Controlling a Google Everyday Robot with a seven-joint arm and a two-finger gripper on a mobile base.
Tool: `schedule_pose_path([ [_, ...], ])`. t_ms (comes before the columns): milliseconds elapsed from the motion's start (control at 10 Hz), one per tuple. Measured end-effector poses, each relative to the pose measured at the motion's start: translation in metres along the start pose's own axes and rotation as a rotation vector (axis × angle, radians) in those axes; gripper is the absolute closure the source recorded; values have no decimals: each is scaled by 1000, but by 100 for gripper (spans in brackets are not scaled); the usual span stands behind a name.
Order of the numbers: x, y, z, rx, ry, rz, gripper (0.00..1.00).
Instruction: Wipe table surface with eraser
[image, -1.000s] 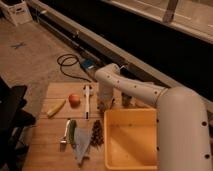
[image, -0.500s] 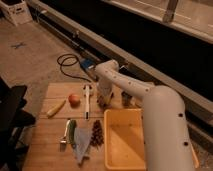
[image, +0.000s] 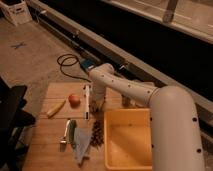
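The table surface (image: 55, 125) is a light-brown plank top filling the lower left of the camera view. My white arm reaches in from the lower right, bends at an elbow above the table's far edge and points down. The gripper (image: 98, 104) hangs at its end, shut and low over the far middle of the table, just right of a long white-handled tool (image: 86, 102). I cannot see anything between the fingers. The eraser is hidden from view. A small dark object (image: 126, 101) peeks out behind the forearm.
A yellow tub (image: 129, 159) fills the table's right side under my arm. On the table lie an orange-red ball (image: 74, 100), a yellow banana-like piece (image: 55, 108), a green cucumber, a silver utensil, a grey cloth (image: 82, 146) and a brown cone (image: 97, 134). A black chair (image: 10, 117) stands at the left.
My forearm has swung nearer the camera and covers more of the right side. The gripper has shifted slightly left, toward the white-handled tool, and stays shut.
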Motion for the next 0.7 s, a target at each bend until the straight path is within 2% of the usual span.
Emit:
schedule_pose_path([
  [100,-8,9,2,-8,-16,11,100],
  [200,-11,19,3,-31,-26,28,100],
  [300,-7,27,3,-47,-24,41,100],
  [500,20,54,-1,-91,-4,91,100],
  [700,56,58,-4,-105,34,128,100],
])
